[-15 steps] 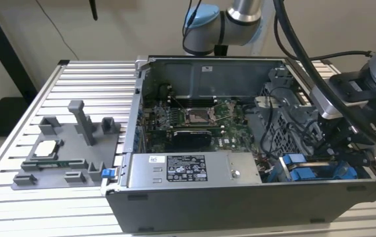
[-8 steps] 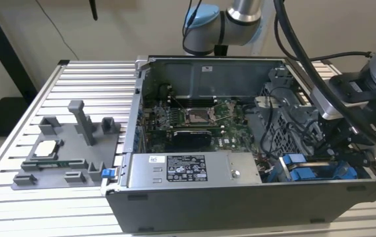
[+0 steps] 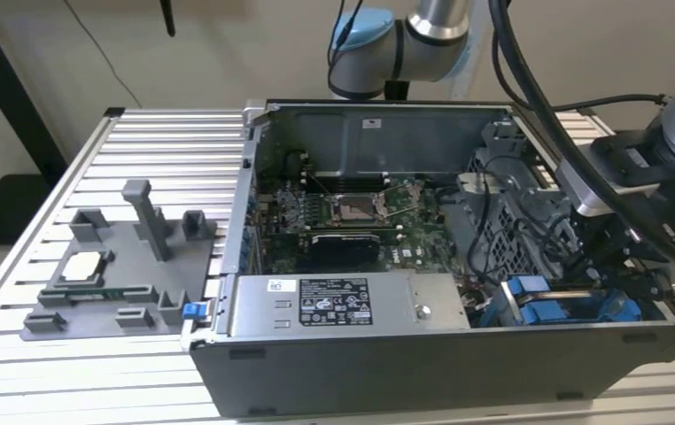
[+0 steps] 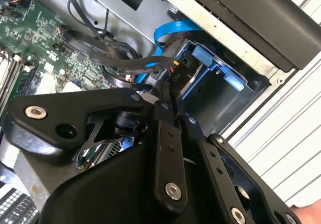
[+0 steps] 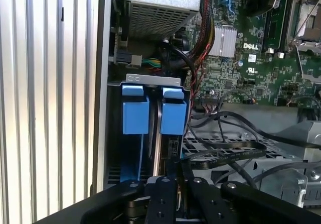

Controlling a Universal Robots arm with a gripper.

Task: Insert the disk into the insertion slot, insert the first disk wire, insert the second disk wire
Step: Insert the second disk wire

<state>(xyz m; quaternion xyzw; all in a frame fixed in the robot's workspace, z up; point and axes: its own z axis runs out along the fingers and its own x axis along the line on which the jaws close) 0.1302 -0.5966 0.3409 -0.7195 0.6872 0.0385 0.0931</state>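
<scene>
Down in the open computer case [image 3: 432, 266], at the corner nearest the exterior view's right, the gripper [image 5: 170, 176] hangs over the insertion slot [image 5: 150, 81], its black fingers [image 4: 165, 111] drawn close together around what looks like a dark cable end, though the pinch itself cannot be told for certain. The disk [image 5: 168, 143] sits on edge inside the slot, its blue carrier bracket [image 5: 173, 111] showing beside a second blue bracket [image 5: 135, 111] in the same bay; the exterior view shows the blue plastic [image 3: 539, 305] just below the arm. A blue flat cable [image 4: 173, 30] curls over the bay, and black wires [image 5: 225, 153] lie across the perforated metal beside it. The grey power-supply box [image 3: 344, 305] lies along the case's near wall, the motherboard [image 3: 350, 208] behind it. Outside the case, toward the exterior view's left, a grey fixture tray [image 3: 125, 274] rests on the slatted table [image 3: 160, 142].
</scene>
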